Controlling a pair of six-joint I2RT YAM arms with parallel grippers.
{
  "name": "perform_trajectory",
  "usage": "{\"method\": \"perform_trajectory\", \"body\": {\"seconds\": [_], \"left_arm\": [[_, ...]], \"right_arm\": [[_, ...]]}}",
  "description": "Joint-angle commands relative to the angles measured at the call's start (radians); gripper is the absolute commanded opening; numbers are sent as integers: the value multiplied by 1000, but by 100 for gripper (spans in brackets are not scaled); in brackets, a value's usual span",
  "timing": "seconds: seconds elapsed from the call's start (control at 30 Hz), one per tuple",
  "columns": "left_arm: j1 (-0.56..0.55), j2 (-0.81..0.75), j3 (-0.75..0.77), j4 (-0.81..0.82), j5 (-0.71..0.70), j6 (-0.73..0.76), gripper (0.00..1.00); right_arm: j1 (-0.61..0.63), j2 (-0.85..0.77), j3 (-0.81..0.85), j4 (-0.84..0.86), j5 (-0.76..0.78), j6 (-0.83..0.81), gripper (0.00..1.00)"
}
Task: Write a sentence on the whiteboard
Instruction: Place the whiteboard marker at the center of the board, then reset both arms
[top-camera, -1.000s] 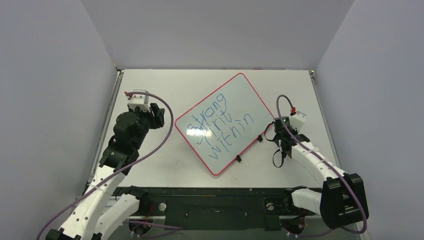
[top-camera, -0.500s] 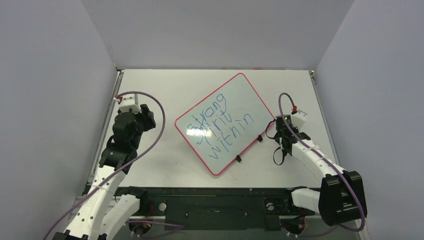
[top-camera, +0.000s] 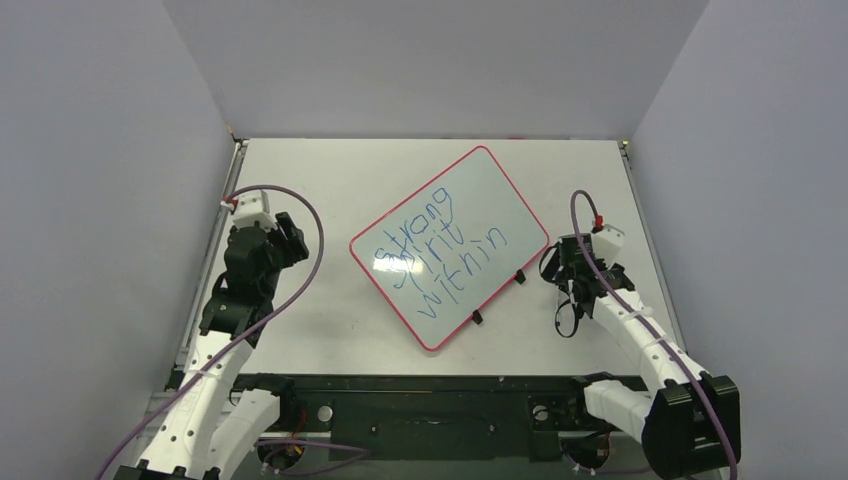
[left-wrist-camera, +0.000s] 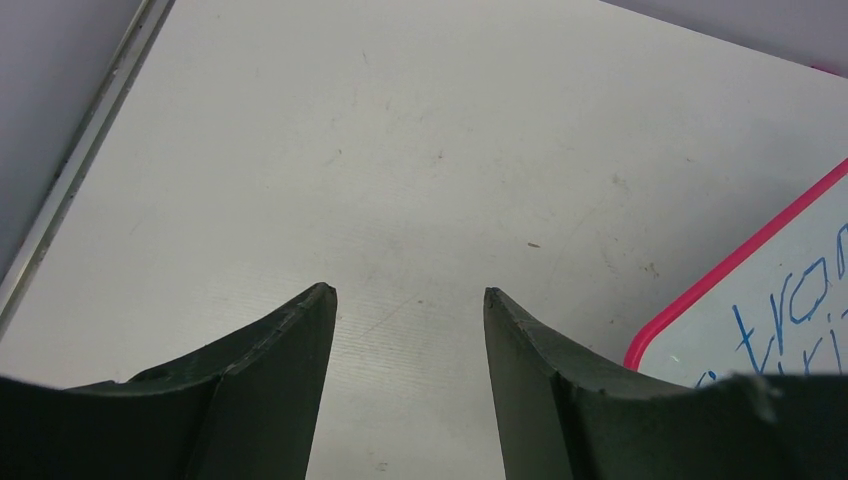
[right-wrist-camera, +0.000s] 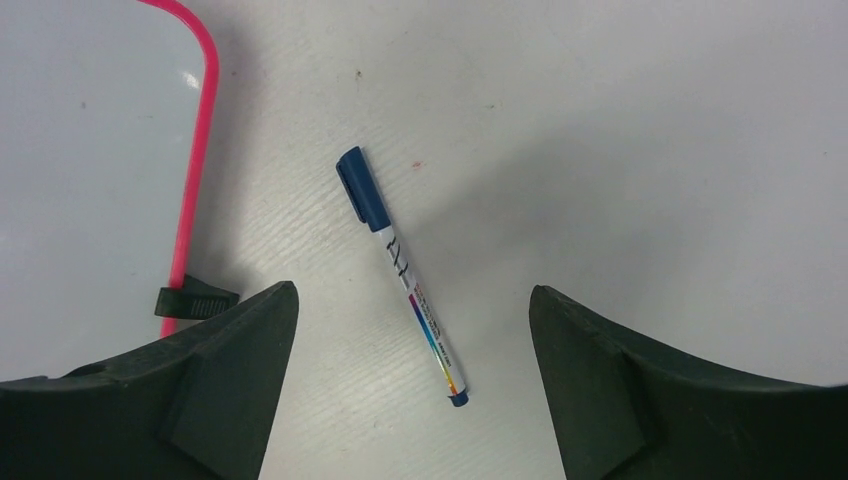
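The whiteboard (top-camera: 480, 190) lies just left of your right gripper (right-wrist-camera: 412, 288), whose jaws stand wide and empty over one blue-capped marker (right-wrist-camera: 400, 265) on the table (right-wrist-camera: 650, 130). The marker's long axis runs cap-far, tail-near, roughly along the board's rim. Your left gripper (left-wrist-camera: 410, 292), also spread and empty, sits farther off. One sentence (top-camera: 437, 250), three lines; two black clips (top-camera: 519, 277).

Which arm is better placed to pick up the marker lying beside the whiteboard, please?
Right: the right gripper is open directly above the marker; the left gripper is across the whiteboard, over the table.
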Motion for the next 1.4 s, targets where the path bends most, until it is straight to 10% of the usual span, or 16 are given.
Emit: {"method": "perform_trajectory", "body": {"seconds": [0.0, 1.37], "left_arm": [[15, -12, 20, 16, 26, -17, 53], [26, -221, -227, 213, 45, 127, 75]], "right_arm": [[-5, -65, 83, -56, 40, -14, 82], [34, -754, -24, 238, -485, -143, 85]]}}
